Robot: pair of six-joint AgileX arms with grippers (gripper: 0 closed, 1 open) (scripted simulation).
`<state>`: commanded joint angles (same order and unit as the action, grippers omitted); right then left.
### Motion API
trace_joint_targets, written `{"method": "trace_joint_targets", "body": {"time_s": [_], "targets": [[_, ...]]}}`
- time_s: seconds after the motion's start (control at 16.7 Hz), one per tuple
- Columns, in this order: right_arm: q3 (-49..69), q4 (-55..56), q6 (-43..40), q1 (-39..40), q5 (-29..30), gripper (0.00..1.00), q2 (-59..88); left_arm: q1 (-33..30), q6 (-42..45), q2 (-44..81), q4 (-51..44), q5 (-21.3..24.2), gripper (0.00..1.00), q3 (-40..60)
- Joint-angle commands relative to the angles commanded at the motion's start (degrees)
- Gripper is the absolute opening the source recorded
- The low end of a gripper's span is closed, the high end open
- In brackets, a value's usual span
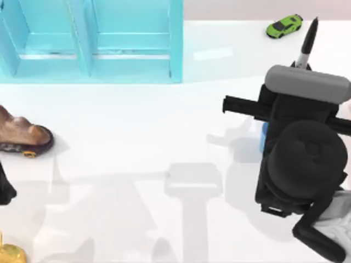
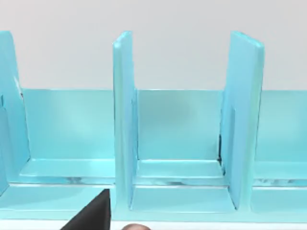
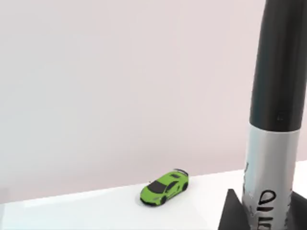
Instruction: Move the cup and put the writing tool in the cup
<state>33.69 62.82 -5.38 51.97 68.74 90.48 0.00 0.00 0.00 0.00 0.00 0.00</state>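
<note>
A: Looking down from the top, what's there?
B: 1 black marker (image 1: 308, 43) with a grey band, clamped in my right gripper (image 1: 300, 64), near 1 green toy car (image 1: 284, 26). A sliver of blue cup (image 1: 264, 137) shows under that arm on the white table (image 1: 137, 126).
A: Left wrist?
B: 1 turquoise rack (image 2: 177, 143); I can't tell that gripper's jaws.
A: Right wrist?
B: Marker (image 3: 276, 120) upright, car (image 3: 164, 188) beyond, pale wall (image 3: 120, 72).

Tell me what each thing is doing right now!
Marker: held by the right hand, sticking out past it, cap on.
Cup: mostly hidden under the right arm, just a blue edge showing.
Green toy car: resting on its wheels, untouched.
Blue rack: standing, slots empty.
Brown shoe: lying on the table's left side.
</note>
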Motion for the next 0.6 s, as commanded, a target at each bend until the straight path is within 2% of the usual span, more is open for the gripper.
{"method": "trace_joint_targets", "body": {"time_s": [0.42,0.6], "targets": [[-0.8,1.5,-0.6,-0.2,0.4,0.00,-0.3,0.0,0.0,0.0,0.0,0.0,1.00,0.0],[-0.2,2.2,-0.2,-2.2,-1.6,0.00,1.5,0.0,0.0,0.0,0.0,0.0,1.00,0.0]]}}
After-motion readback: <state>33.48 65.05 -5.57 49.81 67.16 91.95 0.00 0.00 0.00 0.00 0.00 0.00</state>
